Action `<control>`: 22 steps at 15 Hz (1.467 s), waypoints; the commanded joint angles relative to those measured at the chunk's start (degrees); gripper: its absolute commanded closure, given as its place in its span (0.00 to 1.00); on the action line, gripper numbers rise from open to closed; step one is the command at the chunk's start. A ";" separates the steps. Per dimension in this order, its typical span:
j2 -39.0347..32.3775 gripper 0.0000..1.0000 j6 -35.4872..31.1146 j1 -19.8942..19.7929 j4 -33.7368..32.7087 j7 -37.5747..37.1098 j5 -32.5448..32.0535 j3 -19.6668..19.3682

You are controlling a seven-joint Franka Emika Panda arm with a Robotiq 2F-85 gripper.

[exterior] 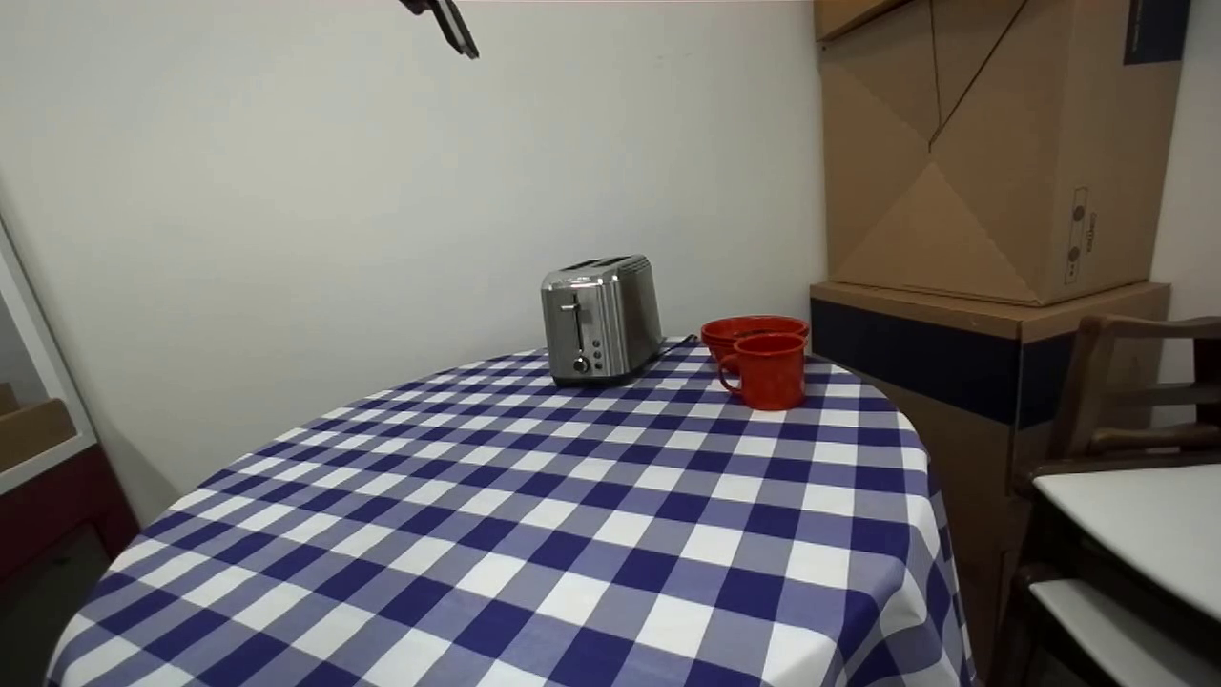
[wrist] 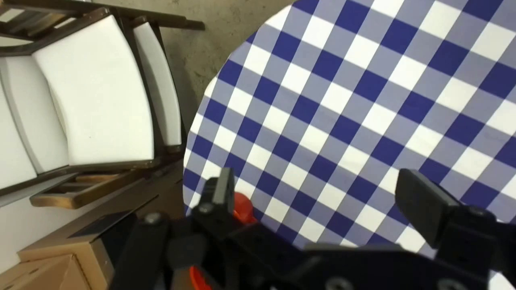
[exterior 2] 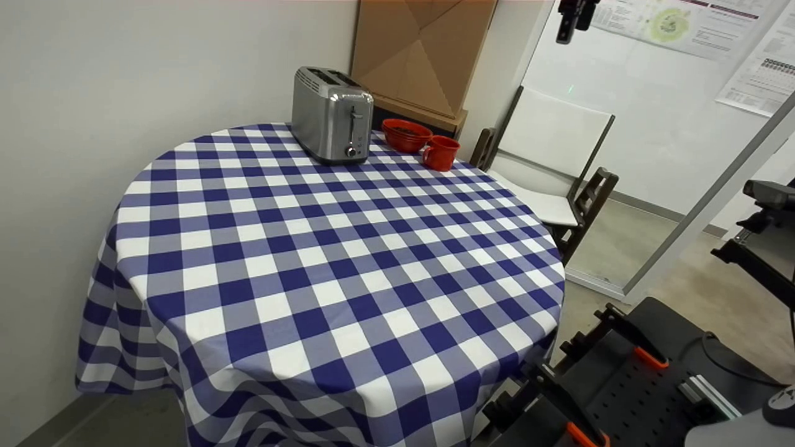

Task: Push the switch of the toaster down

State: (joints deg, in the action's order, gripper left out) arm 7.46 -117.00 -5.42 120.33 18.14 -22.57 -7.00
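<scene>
Silver, the toaster [exterior: 603,322] stands on the worktop [exterior: 534,515], well below my claw [wrist: 317,191], which is spread and holds nothing. If I come down so wide and badly aligned, I think I may miss the small switch [exterior: 570,307], or push the toaster askew.

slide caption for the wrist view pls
Open black gripper hangs above a blue-and-white checkered tablecloth, partly hiding rounded red crockery.

Free room spans the tablecloth [exterior 2: 348,248] before the toaster [exterior 2: 320,121], mug [exterior 2: 442,154] and bowl [exterior 2: 405,142] to one side.
</scene>
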 commanded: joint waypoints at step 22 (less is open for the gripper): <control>-35.15 0.00 -15.80 6.60 -30.56 -15.78 3.30 4.18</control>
State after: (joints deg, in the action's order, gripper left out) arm -22.50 -133.59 0.13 95.68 3.53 -19.50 -2.45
